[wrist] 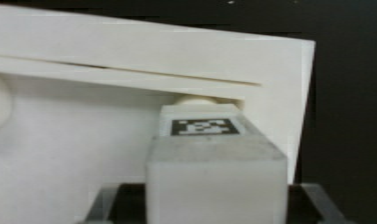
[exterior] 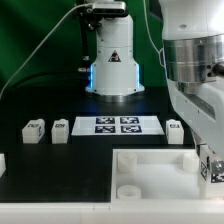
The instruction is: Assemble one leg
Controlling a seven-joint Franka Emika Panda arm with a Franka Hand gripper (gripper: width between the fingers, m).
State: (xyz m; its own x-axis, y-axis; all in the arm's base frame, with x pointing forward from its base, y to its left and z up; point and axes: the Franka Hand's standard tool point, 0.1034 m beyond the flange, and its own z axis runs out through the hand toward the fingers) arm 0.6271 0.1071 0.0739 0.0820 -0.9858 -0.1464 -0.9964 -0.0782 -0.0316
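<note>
I see a dark black matte tabletop under a green cloth backdrop, evenly lit.

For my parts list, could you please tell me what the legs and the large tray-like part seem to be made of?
The legs, such as the one at the exterior view's left, look like matte white plastic: blocky and opaque, each with a printed black-and-white tag. The tray-like part looks like the same white plastic, with smooth moulded edges and a dull sheen, though the blur leaves this uncertain.

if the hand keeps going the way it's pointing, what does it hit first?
Probably the tray. In the wrist view the leg stands between the fingers with its tagged end already at the tray's edge, so the leg should meet it before the hand does. Depth is unclear; they may already touch.
</note>
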